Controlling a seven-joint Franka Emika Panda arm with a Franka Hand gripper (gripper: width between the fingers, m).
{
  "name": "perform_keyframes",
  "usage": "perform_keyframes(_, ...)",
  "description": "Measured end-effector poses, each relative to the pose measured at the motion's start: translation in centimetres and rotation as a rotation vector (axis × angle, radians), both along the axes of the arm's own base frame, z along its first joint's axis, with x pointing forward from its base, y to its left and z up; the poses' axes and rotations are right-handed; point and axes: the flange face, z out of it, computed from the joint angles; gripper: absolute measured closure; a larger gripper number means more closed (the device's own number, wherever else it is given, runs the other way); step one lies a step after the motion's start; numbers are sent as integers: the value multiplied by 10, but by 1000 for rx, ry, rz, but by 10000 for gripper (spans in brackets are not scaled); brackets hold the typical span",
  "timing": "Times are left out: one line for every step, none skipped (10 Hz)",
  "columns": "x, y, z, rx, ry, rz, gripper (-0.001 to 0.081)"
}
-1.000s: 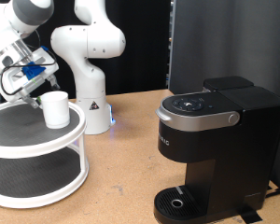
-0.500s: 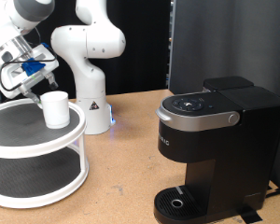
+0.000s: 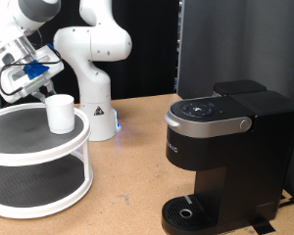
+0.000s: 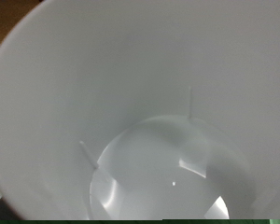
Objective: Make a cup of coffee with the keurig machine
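The cup (image 3: 59, 114) is a small white mug standing upright on the top tier of a round white stand (image 3: 20, 137) at the exterior view's left. My gripper (image 3: 37, 88) hovers just above and to the left of the cup's rim. In the wrist view the cup's empty white inside (image 4: 149, 140) fills the whole frame and no fingers show. The keurig machine (image 3: 225, 137) is black with silver trim. It stands at the exterior view's right with its lid down and nothing on its round drip base (image 3: 191, 211).
The arm's white base (image 3: 93, 88) stands behind the stand, at the back of the wooden table (image 3: 127, 186). A black panel (image 3: 235, 44) rises behind the machine. The stand has a lower tier (image 3: 29, 186) under the cup.
My gripper has shifted only very slightly beside the cup. The cup has shifted slightly to the right, and the machine has not moved.
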Motion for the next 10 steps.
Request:
perform_keyframes(2,1,1,-3,0,-5,705)
perform_keyframes(3,2,1,-4,0,-4,739)
perform_keyframes(3,3,1,-5,0,-3,739)
perform_keyframes(3,3,1,-5,0,-3,739)
perform_keyframes(4,3,1,-4,-1,-3,739)
perform_keyframes(4,4,2,-1,-1,-1,739)
perform_keyframes(5,6,6,10,2,5,739)
perform_keyframes(7,8,12,29,5,11,739)
perform_keyframes(8,11,22,51,4,15,739)
perform_keyframes(9,14,34,68,-1,20,739)
